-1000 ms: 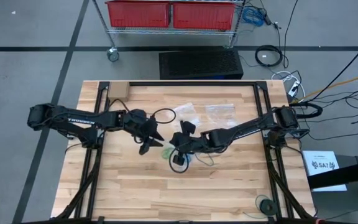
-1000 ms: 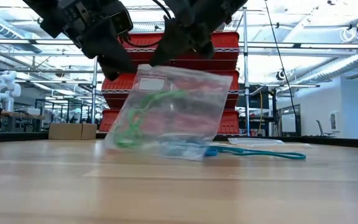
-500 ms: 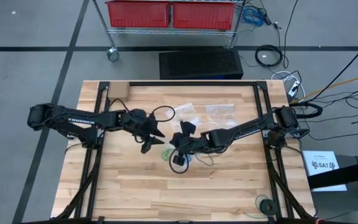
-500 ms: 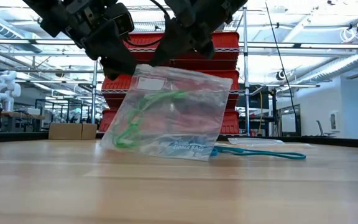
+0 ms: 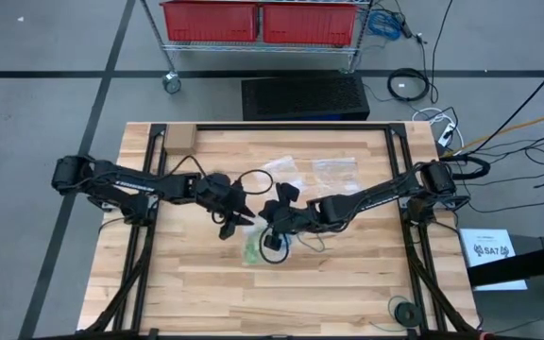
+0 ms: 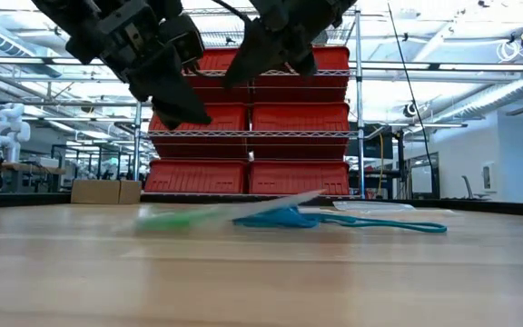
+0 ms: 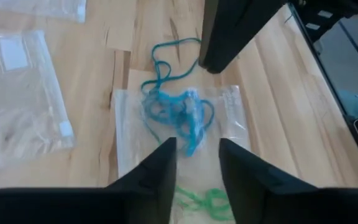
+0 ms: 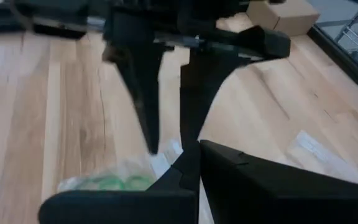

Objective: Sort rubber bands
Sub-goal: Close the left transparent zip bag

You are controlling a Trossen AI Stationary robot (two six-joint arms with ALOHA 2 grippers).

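Both arms [image 5: 229,210] meeting mid-table [image 5: 348,283] — bag [image 5: 253,251] below

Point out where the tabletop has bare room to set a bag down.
Free: the near half of the table, below both grippers, and the left strip. Crowded: the middle, where the bag with green rubber bands, over the teal ones, lies under the left gripper and right gripper; empty bags behind.

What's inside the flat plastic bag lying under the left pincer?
The plastic bag holds green rubber bands. The left pincer hides part of the green ones.
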